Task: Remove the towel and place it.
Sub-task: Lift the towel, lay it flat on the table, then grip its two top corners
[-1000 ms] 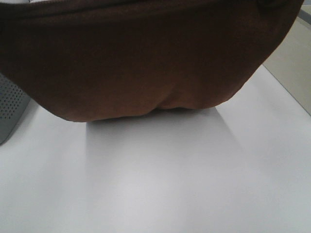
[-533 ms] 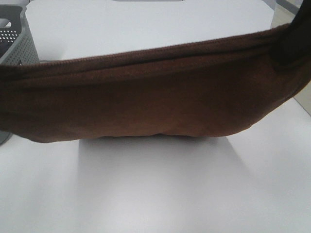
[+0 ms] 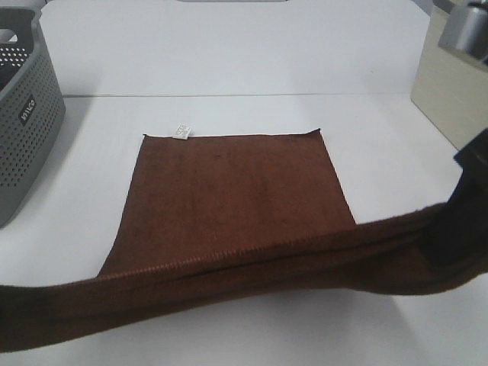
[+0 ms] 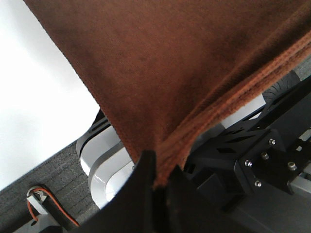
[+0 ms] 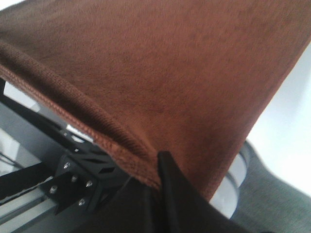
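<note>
While its far half lies flat on the white table (image 3: 229, 61), the dark-brown towel (image 3: 229, 191) is raised along its near edge, which stretches across the front of the scene. A small white tag (image 3: 182, 131) sits at the far left corner. The left gripper (image 4: 156, 180) is clamped tight on one raised corner, and the right gripper (image 5: 154, 183) pinches the other, both with jaws closed on cloth. A grey perforated basket (image 3: 27, 114) stands at the table's left, apart from the towel.
</note>
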